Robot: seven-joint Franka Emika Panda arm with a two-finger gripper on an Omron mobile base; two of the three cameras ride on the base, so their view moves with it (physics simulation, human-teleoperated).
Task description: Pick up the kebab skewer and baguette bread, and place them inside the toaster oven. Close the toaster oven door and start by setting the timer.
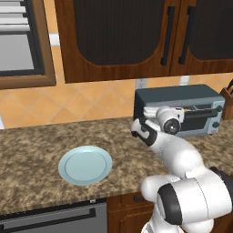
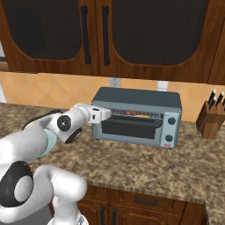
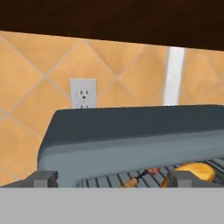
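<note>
The pincer (image 2: 107,114), spread wide and holding nothing, hovers at the upper left front corner of the toaster oven (image 2: 140,102). Just past its tips, the toaster oven door (image 2: 129,127) hangs partly ajar, its dark bar handle stretching sideways, off to the pincer's right. Beyond, on the wire rack inside, lie the kebab skewer (image 3: 139,177), thin with red and orange chunks, and beside it the golden baguette bread (image 3: 196,169). Closing the door looks next.

Glossy white rounded arm (image 1: 182,157); dark joint rings.
</note>
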